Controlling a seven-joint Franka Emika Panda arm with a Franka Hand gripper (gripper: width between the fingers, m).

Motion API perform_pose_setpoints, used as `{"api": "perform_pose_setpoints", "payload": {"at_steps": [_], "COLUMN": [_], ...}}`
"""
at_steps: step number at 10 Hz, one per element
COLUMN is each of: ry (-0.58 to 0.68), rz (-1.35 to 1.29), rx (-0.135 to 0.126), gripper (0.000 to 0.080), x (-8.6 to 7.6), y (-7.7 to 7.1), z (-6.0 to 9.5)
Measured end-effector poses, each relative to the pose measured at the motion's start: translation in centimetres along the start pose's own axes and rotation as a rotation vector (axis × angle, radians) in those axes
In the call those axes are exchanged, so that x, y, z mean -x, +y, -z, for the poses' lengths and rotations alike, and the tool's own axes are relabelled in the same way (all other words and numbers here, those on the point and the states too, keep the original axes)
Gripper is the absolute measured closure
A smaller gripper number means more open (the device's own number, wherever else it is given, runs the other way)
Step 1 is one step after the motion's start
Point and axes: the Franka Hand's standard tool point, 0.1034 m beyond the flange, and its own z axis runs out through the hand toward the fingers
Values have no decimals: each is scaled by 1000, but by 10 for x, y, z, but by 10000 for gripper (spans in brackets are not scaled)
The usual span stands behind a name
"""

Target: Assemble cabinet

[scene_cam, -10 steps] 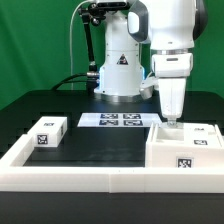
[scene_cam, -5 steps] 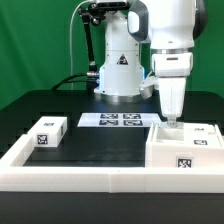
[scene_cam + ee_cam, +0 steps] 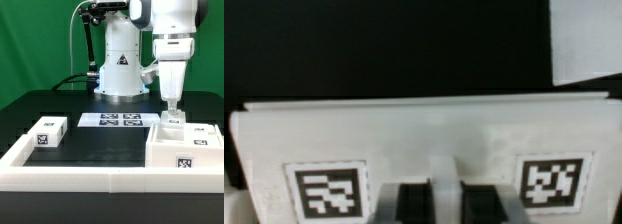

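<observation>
Beneath the pincer: I have a tagged panel directly under the tool, and the cabinet just in front, standing on the table (image 3: 100,142) against the border rail (image 3: 80,178).
Pincer state: the pincer (image 3: 172,103) hangs just behind the cabinet, holding a flat white tagged panel by its ridge. Its fingers (image 3: 411,200) are narrow, almost together, and the panel's ridge is between them.
Part just below the tips: a flat white tagged panel is held behind the cabinet, in line with the tool.
Wrist view: the held white tagged panel fills the lower half of the picture, two tags flanking the fingers.
Well off from the pincer: a loose block (image 3: 47,132) lies on the table, far toward the exterior view's left. The marker board (image 3: 122,120) lies between it and the tool, further back.
Step in hand, my judgement: the tagged panel is gripped and lifted, and the loose block is yet to be fetched.
Risk 1: if the tagged panel is not clear, a sideways move low over the cabinet could knock it askew.
Risk 2: narrow fingers cannot straddle the loose block; coming down on it unopened would shove or tip it.
Risk 3: a shallow sweep toward the loose block could clip the cabinet's upper edge and shift the cabinet off the rail.
</observation>
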Motion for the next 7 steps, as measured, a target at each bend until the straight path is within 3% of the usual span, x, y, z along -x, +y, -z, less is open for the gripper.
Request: {"api": "perform_pose_setpoints", "payload": {"at_steps": [3,7], "ry": [0,-18], "rz": [-4,-21], "rx": [5,1], "gripper": [731,731], "x": [3,12], "y": [4,25], "z": [1,11]}}
